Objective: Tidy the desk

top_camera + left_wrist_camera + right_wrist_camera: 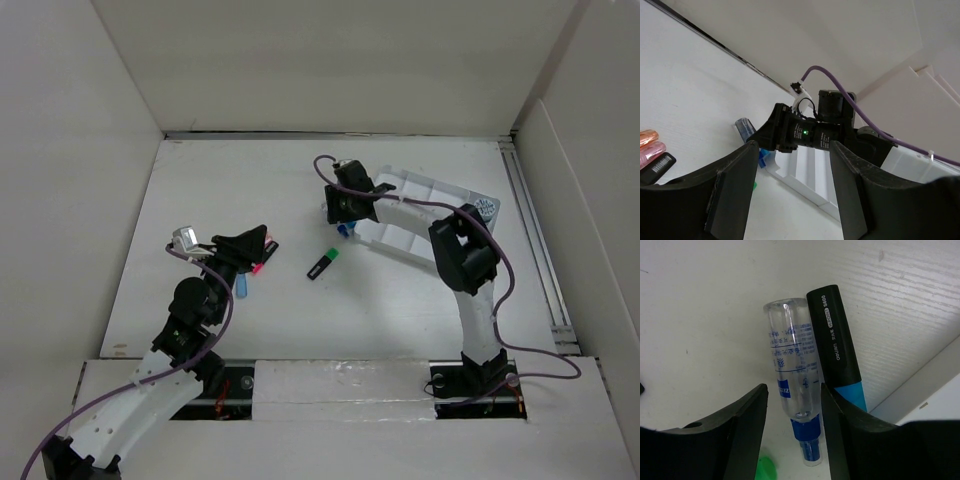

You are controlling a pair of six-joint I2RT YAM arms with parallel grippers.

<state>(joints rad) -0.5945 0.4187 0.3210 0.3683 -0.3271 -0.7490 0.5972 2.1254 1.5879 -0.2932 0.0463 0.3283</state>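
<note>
Matte white desk [250, 190] w/ clear cylindrical bottle [792, 365] below R jaws; both pairs parted

Readable print: one model number, one partial brand.
"S600" stands in white on the black highlighter [834, 335]; the clear bottle [790, 360] carries a blue badge that seems to read "ZEISS", its fine blue lines too small to read; the pen [656, 167] bears a barcode.

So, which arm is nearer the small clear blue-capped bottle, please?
Right. The right arm hangs its open jaws over the clear blue-capped bottle; the left arm sits well to its left, beside pink highlighters.
</note>
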